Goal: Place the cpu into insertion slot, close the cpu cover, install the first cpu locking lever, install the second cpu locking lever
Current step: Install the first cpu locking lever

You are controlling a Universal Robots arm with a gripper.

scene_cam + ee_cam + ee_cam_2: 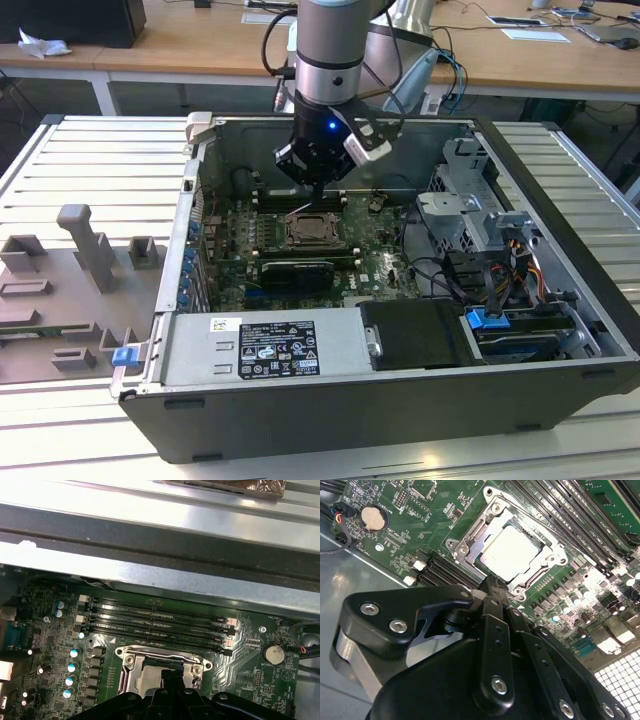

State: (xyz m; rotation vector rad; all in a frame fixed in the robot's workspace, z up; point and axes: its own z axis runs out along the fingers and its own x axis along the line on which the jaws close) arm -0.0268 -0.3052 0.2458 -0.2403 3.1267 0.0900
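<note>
Cpu (512, 550) lies flat in the slot (296, 240), its pale metal top facing up. The cover (540, 567) looks to be lying down around it, framing the chip through its square opening. I cannot tell whether either lever is latched.

The gripper (492, 585) hangs just over the slot's edge with its fingers pressed together and nothing between them. In the exterior view it (318, 185) stands at twelve o'clock from the slot, low inside the case (190, 200). The first wrist view shows its tip (167, 677) at the rim of the metal frame.

As a judgement, the cpu is light, thin and stiff, with a smooth top that would slip under a loose pinch. Its contact side and the slot's fine grid are the fragile parts, so any hold belongs on two opposite edges and never on the underside. The cover is a thin springy plate, best pushed on its frame rather than through the opening onto the chip.

The case is open on top and holds the green board (420, 500). In the exterior view, memory slots (155, 625) run at twelve o'clock from the slot and a long black card (297, 270) lies at six. A labelled supply box (265, 350) sits further out at six and a drive cage (470, 210) with cables stands at three. Outside the case, at nine o'clock, a grey tray (30, 350) carries grey fixtures.
</note>
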